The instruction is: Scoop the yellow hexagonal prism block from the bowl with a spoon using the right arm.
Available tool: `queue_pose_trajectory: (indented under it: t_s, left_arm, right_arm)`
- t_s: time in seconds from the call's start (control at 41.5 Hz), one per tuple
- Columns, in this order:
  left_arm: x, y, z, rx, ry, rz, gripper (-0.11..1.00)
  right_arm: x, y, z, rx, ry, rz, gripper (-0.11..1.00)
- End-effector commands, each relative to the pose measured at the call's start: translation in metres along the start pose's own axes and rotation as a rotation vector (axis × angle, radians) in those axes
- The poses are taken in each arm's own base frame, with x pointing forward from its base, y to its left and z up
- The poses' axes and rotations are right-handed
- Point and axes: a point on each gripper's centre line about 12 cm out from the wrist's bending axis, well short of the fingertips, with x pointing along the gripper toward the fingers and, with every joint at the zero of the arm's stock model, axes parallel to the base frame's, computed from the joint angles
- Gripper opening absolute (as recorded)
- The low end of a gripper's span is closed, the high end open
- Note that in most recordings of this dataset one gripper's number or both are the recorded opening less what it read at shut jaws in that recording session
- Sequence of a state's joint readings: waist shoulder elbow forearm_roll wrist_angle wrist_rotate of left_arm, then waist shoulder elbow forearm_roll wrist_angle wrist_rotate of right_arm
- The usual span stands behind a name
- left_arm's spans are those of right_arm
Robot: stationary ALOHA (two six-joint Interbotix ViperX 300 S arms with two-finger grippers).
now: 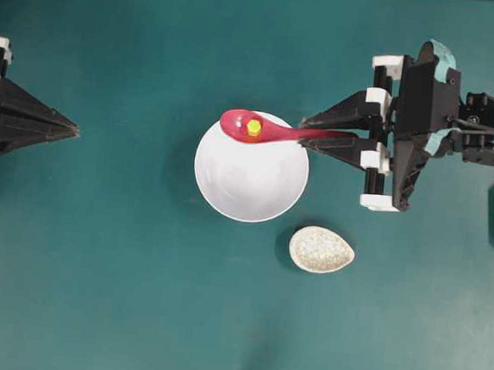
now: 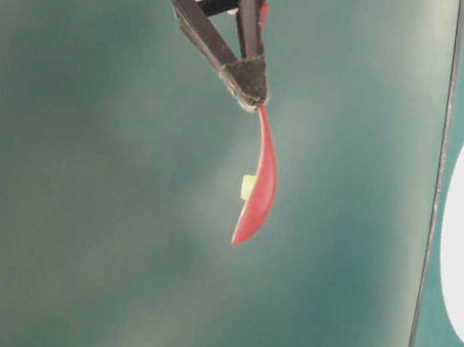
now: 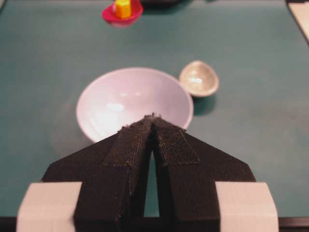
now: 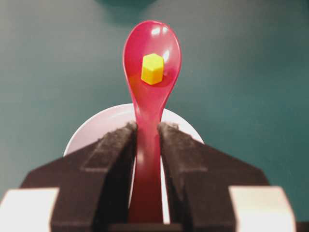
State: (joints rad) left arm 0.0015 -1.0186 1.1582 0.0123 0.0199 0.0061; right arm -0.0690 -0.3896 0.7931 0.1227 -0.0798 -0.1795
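Right tool (image 4: 147,140) clamped glossy spoon (image 4: 150,72) by its stiff handle; light yellow hexagonal prism block (image 4: 152,68) sat loose, likely slippery.

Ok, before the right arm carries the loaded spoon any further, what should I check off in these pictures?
1. Right gripper jaws clamp the spoon handle: ok.
2. Yellow block sits in the scoop: ok.
3. Scoop lifted above the bowl: ok, seen from the overhead view.
4. Spoon held level: cannot tell.
5. Left gripper shut, well away from the bowl: ok.
6. Speckled dish stands apart from the bowl: ok.
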Motion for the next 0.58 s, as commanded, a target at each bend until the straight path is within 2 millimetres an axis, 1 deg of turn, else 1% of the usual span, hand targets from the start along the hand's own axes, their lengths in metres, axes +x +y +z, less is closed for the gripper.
queue_pose_trajectory:
  t_s: [0.0,0.554]
  left_arm:
    - [0.0006,0.0005,0.0094,0.004,-0.023,0.002,0.02]
    - [0.0006,0.0005,0.0092,0.006,-0.021,0.002,0.02]
  right_arm:
    - [-0.0043,-0.0005,0.0163,-0.002,-0.049,-0.002,0.24]
    - [-0.0042,-0.0002,0.014,-0.003,-0.034,0.001,0.24]
